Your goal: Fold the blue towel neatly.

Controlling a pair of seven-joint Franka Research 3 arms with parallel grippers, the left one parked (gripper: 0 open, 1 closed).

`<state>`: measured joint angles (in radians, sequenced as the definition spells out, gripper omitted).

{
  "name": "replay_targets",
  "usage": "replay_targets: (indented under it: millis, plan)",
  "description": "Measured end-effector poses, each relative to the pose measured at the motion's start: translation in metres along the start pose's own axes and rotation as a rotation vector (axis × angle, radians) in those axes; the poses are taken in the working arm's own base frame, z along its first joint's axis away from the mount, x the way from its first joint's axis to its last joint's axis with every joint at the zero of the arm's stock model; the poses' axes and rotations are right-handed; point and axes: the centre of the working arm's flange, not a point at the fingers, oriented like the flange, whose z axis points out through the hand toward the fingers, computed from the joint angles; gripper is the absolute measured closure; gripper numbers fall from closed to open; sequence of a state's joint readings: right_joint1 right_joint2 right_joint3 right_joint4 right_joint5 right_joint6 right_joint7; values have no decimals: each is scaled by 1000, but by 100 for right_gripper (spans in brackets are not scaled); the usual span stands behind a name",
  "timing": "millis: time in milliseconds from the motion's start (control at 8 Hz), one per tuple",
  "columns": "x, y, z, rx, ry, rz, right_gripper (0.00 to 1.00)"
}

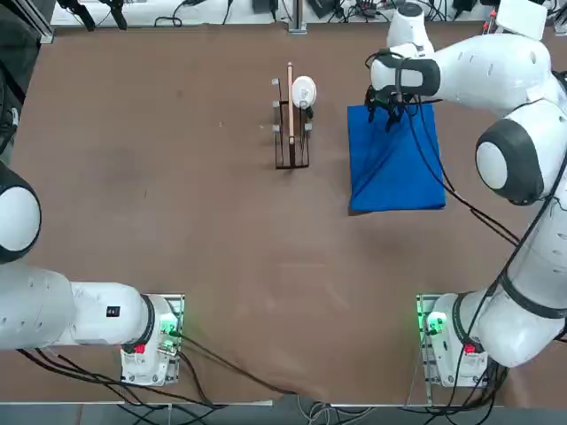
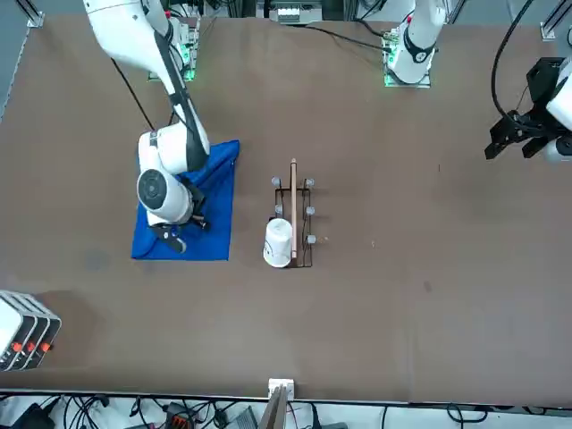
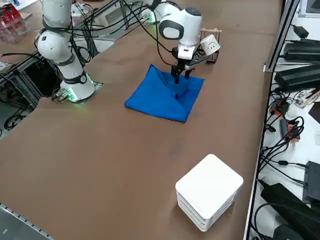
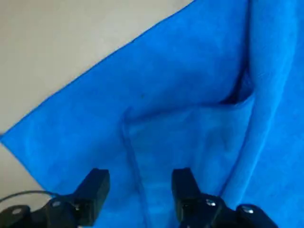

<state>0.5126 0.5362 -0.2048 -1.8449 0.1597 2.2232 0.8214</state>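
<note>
The blue towel [image 1: 394, 164] lies on the brown table, partly folded, with one layer creased over another [image 4: 190, 95]. From the front it shows as a blue patch [image 2: 192, 210] under the arm, and from the right side as a rumpled quadrilateral [image 3: 165, 95]. My right gripper [image 1: 387, 111] hangs low over the towel's far corner, the one nearest the rack. Its fingers [image 4: 97, 185] stand apart, with a folded edge of the cloth running between them. The gripper [image 4: 140, 187] is open, and the fingertips are at or just above the fabric [image 3: 181, 75].
A small wire rack [image 1: 292, 133] with a wooden bar stands left of the towel, a white cup [image 1: 303, 90] at its far end. A white stacked box [image 3: 210, 190] sits near the table's far edge. Cables run along the table's borders.
</note>
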Motion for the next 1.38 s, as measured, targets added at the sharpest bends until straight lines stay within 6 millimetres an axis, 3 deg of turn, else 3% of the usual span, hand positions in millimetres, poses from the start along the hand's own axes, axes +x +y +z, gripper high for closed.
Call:
replay_targets:
  millis: [375,750,1375]
  plan:
    - [17,9,15,6,13,67,30]
    - [21,8,26,12,24,82,32]
    - [22,5,25,34,37,120,34]
